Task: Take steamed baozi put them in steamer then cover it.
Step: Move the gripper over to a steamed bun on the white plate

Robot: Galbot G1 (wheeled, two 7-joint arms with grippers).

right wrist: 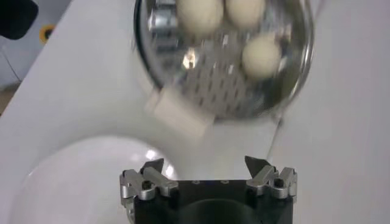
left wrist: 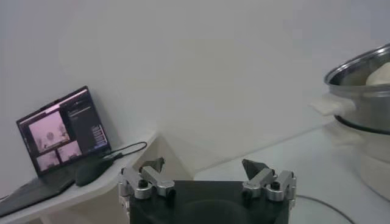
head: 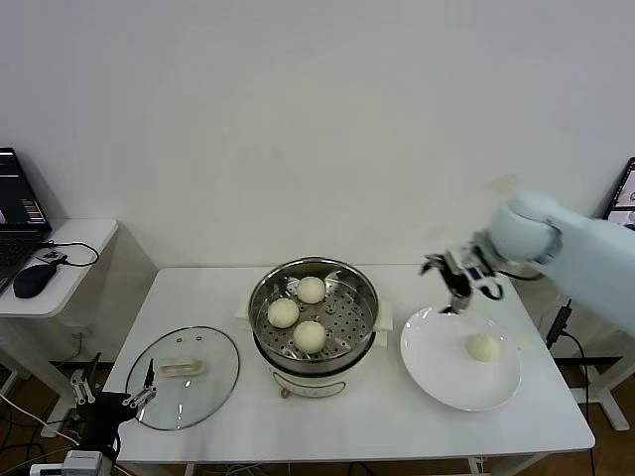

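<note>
While three baozi (head: 297, 315) fill the steamer (head: 365, 297), right hand (head: 461, 277) seemingly hovers open

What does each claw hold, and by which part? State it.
Nothing. The right claw is open and empty above the flat white plate; the left claw is open beside the table.

Steamer (head: 314, 315), four buns, glass lid (head: 184, 376) — table items.
Steel steamer, uncovered, holds three cream buns (head: 298, 315) on its perforated tray. Fourth bun (head: 483, 347) lies well right of the steamer. Lid lies flat left of the steamer, handle up.
</note>
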